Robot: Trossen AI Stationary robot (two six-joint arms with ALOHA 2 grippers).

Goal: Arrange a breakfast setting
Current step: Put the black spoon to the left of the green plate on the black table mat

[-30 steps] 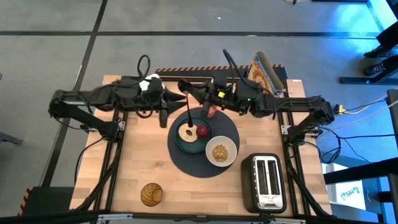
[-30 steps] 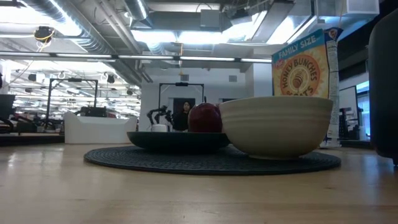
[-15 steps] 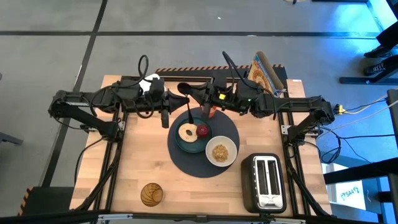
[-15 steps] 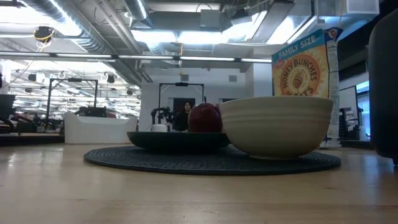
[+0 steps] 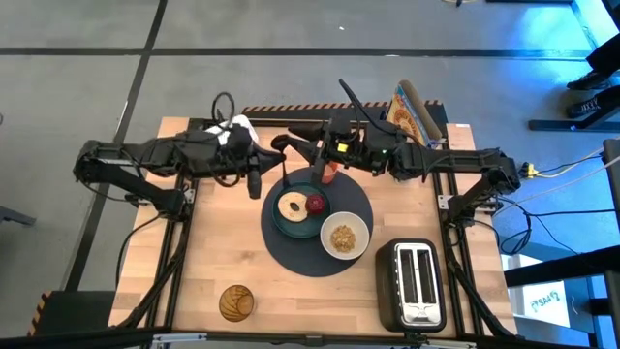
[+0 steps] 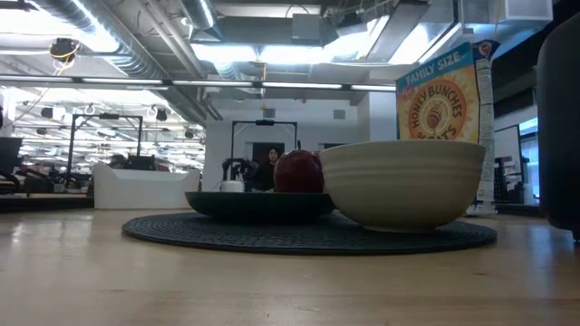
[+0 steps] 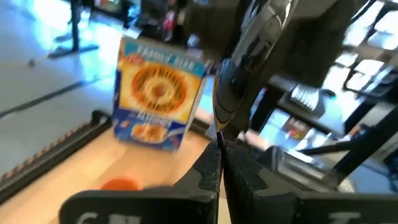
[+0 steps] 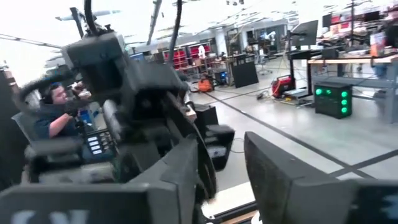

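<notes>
The round dark-blue placemat (image 5: 317,254) lies mid-table. On it stand the teal plate (image 5: 278,222) with the tan bagel (image 5: 290,206) and the red fruit (image 5: 316,204), and the white bowl (image 5: 344,236). The orange cup (image 5: 329,174) stands at the mat's far edge. My left gripper (image 5: 271,151) hovers above the table's far side, shut on a slim dark shiny utensil (image 5: 288,173). My right gripper (image 5: 298,145) faces it from the right, open and empty (image 8: 221,180). The low view shows neither gripper. My left gripper pinches one end of the utensil (image 7: 221,140) between its two fingers, which point level toward the table's right. The utensil is lifted clear. It sticks out past the fingertips toward the near side, over the plate's far rim.
A cereal box (image 5: 407,111) stands at the far right. A dark toaster (image 5: 417,284) sits at the near right corner. A round brown disc (image 5: 235,302) lies at the near left. Bare wood shows left of the mat.
The utensil's free end reached over the bagel a second ago. It has since drawn back toward the far edge and swung a little toward the left. My right gripper has gone a little toward the table's left, nearer my left gripper.
</notes>
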